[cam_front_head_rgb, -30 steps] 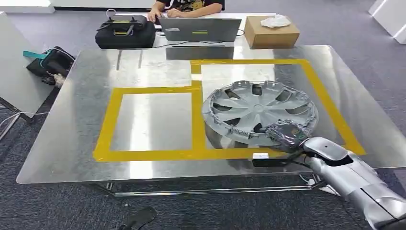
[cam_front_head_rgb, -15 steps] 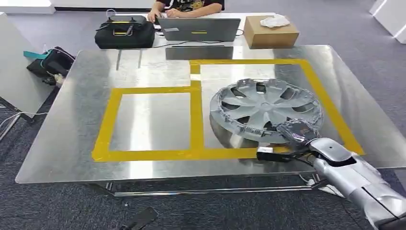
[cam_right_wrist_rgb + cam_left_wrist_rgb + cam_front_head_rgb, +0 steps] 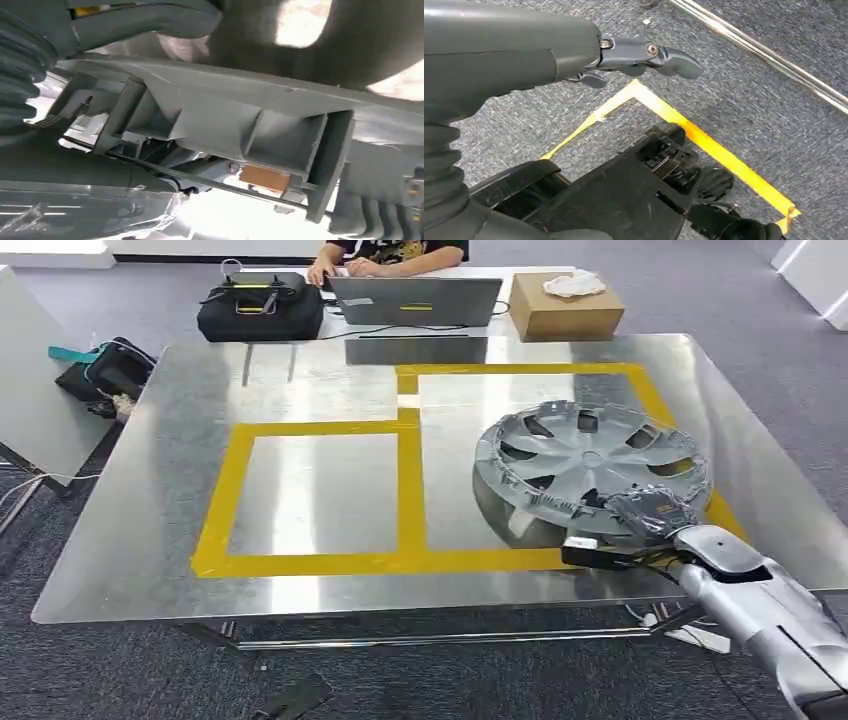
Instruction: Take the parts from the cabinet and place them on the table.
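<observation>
Head view: silver-grey wheel cover [image 3: 592, 466] sits tilted over the right-hand yellow tape rectangle [image 3: 420, 371] on the metal table [image 3: 150, 520], its near rim raised off the surface and its reflection showing beneath; its right edge overlaps the tape's right strip. Right hand [image 3: 648, 515] grasps the near rim of the wheel cover, fingers wrapped in clear film and curled over the edge; silver right forearm [image 3: 770, 615] enters from the lower right corner. A small black block with a white label [image 3: 590, 552] hangs just under the hand, at the table's front edge on the tape line. Right wrist view: the grey ribbed underside of the wheel cover [image 3: 240, 125] close up, thumb [image 3: 150, 20] beyond the rim at the upper left. Left wrist view: left hand [image 3: 644, 52] hangs over grey carpet [image 3: 749, 95] with yellow floor tape [image 3: 704, 140], holding nothing, fingers loosely extended and apart. Second, smaller tape rectangle on the table's left half holds nothing. Beyond the table's far edge: open laptop [image 3: 415, 300], black bag [image 3: 262, 305], cardboard box [image 3: 565, 305] with a crumpled white cloth on top, and a seated person [image 3: 390, 255] at the laptop. Another dark bag with a teal strap [image 3: 105, 375] lies on the floor at left.
</observation>
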